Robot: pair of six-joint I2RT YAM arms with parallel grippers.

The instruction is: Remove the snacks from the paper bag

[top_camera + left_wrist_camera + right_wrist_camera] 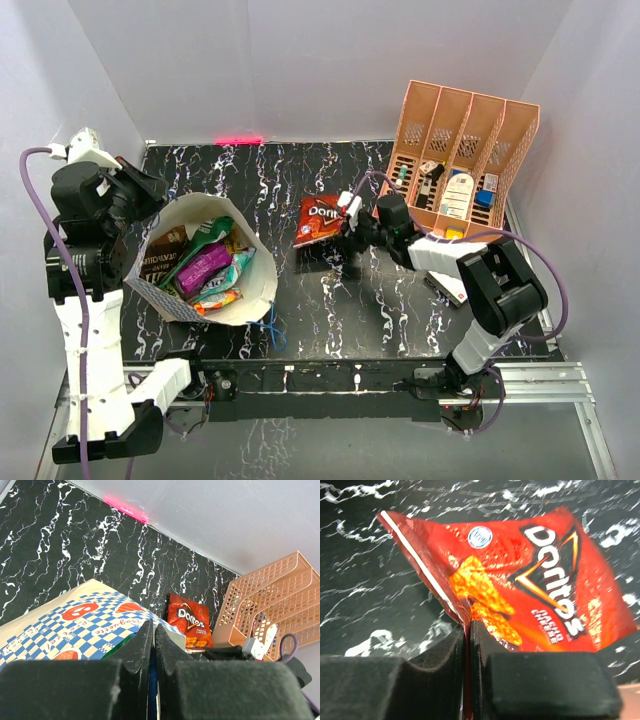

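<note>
The paper bag (258,283) stands open at the left of the table, and its blue-checked outside shows in the left wrist view (75,625). Inside it lie several snacks: a purple packet (203,266), a green one (205,238), a dark brown one (163,255), a teal one (240,264) and an orange one (218,298). My left gripper (150,205) (153,627) is shut on the bag's rim. My right gripper (347,228) (467,625) is shut on the edge of the red-brown chip bag (320,218) (535,580) (190,622), at the table's middle, outside the paper bag.
The salmon-orange slotted rack (465,125) (270,600) stands at the back right with small bottles and a yellow block in it. A small white-and-black flat box (447,288) lies under the right arm. A blue cord handle (272,325) hangs at the bag's near side.
</note>
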